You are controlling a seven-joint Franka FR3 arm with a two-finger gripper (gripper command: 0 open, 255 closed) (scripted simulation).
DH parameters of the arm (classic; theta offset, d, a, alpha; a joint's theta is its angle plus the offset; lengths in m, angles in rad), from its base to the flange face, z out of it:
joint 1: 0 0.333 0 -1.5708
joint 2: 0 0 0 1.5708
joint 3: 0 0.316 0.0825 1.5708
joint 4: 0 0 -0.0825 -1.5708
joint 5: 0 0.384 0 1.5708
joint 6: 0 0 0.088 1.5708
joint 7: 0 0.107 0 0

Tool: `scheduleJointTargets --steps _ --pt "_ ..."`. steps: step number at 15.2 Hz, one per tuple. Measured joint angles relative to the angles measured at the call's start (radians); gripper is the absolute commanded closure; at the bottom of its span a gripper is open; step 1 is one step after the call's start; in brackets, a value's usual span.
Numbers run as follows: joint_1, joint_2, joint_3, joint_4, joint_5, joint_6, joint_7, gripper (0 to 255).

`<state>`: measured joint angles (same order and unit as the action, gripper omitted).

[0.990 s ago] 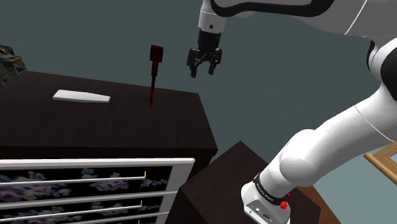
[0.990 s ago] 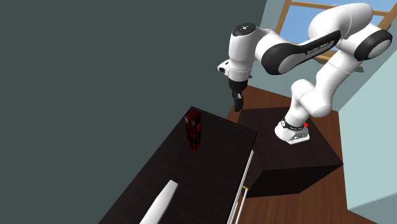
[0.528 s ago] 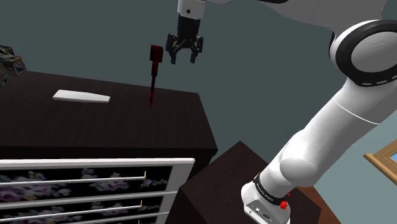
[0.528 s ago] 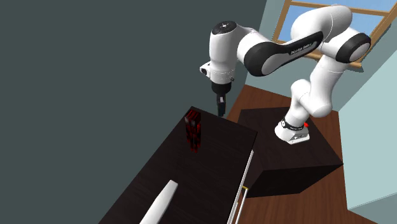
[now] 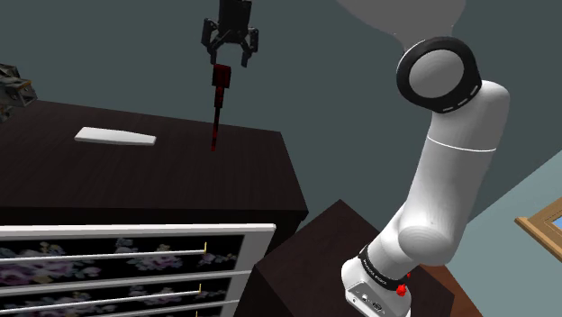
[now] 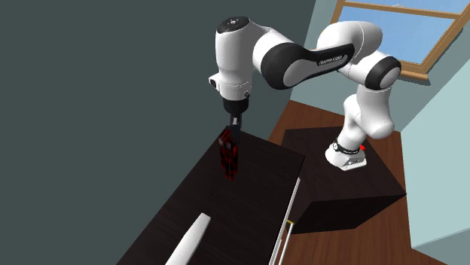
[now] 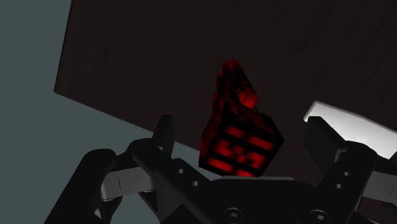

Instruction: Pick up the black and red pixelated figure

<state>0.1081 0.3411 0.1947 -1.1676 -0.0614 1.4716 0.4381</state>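
A dark desk (image 5: 135, 185) carried two things. One was the black and red pixelated figure (image 5: 216, 108), which stood upright near the desk's far edge, toward its corner on the shoulder view's right. The other was a flat white object (image 5: 115, 136), which lay well apart from the figure toward the shoulder view's left. Nothing stood between the figure and the end effector. Below the desk's near edge ran a white-framed drawer front (image 5: 117, 261) with a flowered pattern and thin rails. A dark mottled thing (image 5: 11, 86) sat at the desk's far left end, too cut off to name. The arm's stand (image 6: 346, 188), a dark box, stood just beside the desk's right end on a wooden floor. A window (image 6: 392, 34) was behind it.

The arm rose from the stand and bent over toward the desk, its wrist pointing straight down. The end effector (image 5: 229, 61) hung directly above the figure's head. In the wrist view its fingers (image 7: 164, 130) were spread wide, one on each side of the blocky head (image 7: 240, 143). They touched nothing and held nothing.
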Motion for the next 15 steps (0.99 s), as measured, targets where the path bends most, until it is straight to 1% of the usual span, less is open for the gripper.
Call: scheduleJointTargets --steps 1,2,5,9,10,15 --pt "0.005 0.034 -0.001 0.056 -0.005 -0.018 0.003 0" --pt "0.009 0.053 -0.001 0.077 -0.008 -0.019 0.007 0" --pt "0.008 0.057 -0.001 0.045 -0.008 0.018 0.009 0" --pt "0.002 0.037 -0.002 -0.036 -0.004 0.08 0.009 0" --pt "0.001 0.034 -0.002 -0.046 -0.003 0.087 0.009 255" --pt "0.0 0.033 -0.002 -0.051 -0.003 0.092 0.007 255"
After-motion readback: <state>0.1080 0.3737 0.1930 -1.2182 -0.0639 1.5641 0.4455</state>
